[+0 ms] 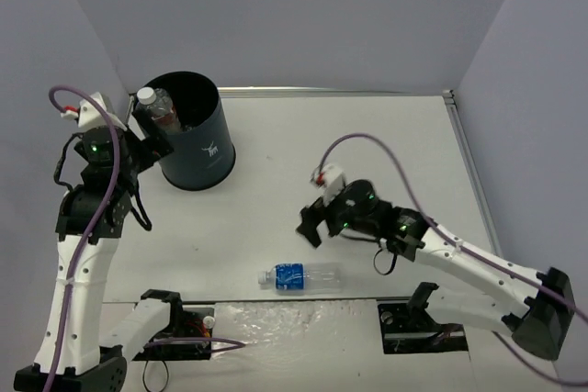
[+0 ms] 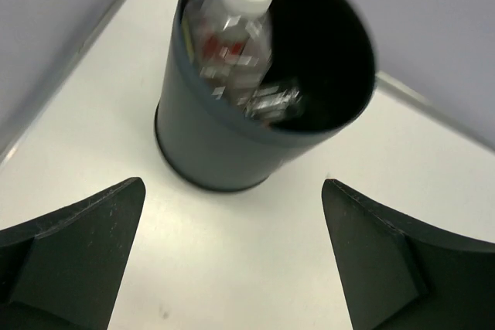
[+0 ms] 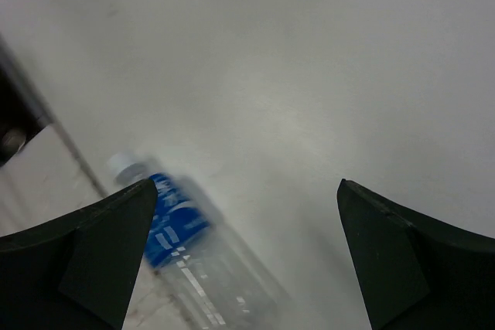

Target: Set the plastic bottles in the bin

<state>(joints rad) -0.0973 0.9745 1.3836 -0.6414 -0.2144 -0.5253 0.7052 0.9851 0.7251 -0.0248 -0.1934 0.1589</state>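
Note:
The dark blue-black bin [image 1: 204, 151] stands at the far left of the table. A clear bottle with a red label and white cap [image 1: 154, 103] sits in its mouth at the left rim. In the left wrist view this bottle [image 2: 232, 36] is blurred inside the bin [image 2: 201, 144], above other bottle remains [image 2: 272, 103]. My left gripper [image 1: 156, 140] is open and empty beside the bin [image 2: 233, 185]. A clear bottle with a blue label [image 1: 299, 276] lies on its side near the front edge. My right gripper [image 1: 309, 227] is open above and behind it [image 3: 247, 183]; the bottle [image 3: 182, 245] lies by the left finger.
The arm bases stand on two plates at the near edge [image 1: 179, 328] [image 1: 423, 330]. A purple cable [image 1: 367, 149] loops over the right arm. Grey walls close in the table at the back and sides; a metal rail [image 1: 464, 158] runs along the right edge.

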